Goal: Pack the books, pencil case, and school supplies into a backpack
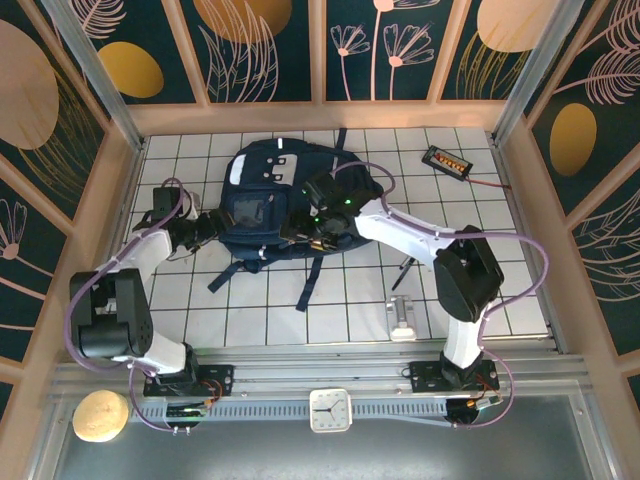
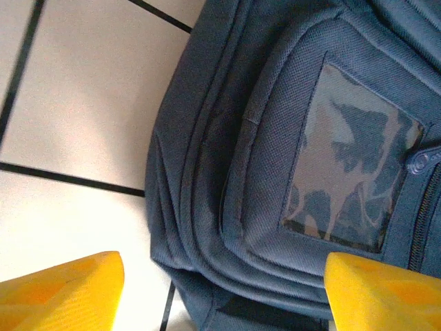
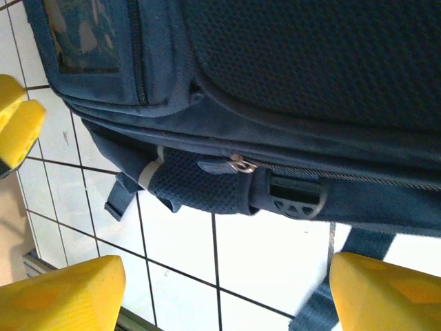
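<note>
Right jaws are hanging open beside backpack (image 3: pixel 296 69) zip pull (image 3: pixel 240 164); left jaws, open too, are hovering at its pocket (image 2: pixel 331 158). Likely best: pinching pull squarely, left bracing fabric.

Navy-blue backpack (image 1: pixel 255 205) flat on tiled table (image 1: pixel 480 300)

Colours noted: backpack (image 1: pixel 262 190) navy blue, white-grey patches, pale stripe; its pocket window mottled grey-blue. tabletop (image 1: pixel 350 310) white tiles, dark grid lines. left pincer (image 2: pixel 222 300) and right pincer (image 3: pixel 226 296) yellow-fingered. gadget (image 1: pixel 447 160) black, yellow-red label, red wire (image 1: pixel 490 182). walls (image 1: pixel 270 60) dark teal, gold ovals, pale leaf outlines.
</note>
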Motion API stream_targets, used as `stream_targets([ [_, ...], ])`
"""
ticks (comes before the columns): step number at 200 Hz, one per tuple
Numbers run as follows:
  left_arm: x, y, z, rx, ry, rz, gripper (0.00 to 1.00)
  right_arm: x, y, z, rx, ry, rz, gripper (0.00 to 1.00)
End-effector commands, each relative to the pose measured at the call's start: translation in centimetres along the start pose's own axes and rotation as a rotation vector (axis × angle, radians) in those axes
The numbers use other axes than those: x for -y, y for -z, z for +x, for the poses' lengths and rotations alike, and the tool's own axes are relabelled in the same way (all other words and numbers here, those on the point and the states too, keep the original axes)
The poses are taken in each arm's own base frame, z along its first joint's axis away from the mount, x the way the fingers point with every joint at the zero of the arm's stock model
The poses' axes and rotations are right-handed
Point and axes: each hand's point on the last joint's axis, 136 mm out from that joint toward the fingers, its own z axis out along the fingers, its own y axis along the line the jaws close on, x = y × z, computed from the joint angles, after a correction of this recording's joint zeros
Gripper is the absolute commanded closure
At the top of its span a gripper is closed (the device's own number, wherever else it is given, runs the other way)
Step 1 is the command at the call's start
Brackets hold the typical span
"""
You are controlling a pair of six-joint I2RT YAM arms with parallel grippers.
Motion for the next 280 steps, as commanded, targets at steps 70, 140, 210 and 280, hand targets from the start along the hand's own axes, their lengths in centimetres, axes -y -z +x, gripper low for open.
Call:
stream_targets([
  [70, 0.0, -4.1, 0.9, -0.061, 0.055, 0.130, 0.35, 1.1, -4.0, -1.1, 0.006, -0.014, 0.168, 0.30],
  [140, 3.5, -1.9, 1.9, -0.068, 0.134, 0.314, 0.98, 1.6, -4.4, -0.8, 0.027, -0.020, 0.193, 0.36],
  [210, 10.2, 3.8, 1.6, -0.010, 0.208, 0.509, 1.00, 2.7, 0.1, -0.9, 0.122, -0.117, 0.113, 0.36],
  [280, 13.3, 4.7, 2.4, -0.055, 0.216, 0.554, 1.00, 2.4, 0.4, -2.8, 0.224, -0.131, 0.028, 0.49],
])
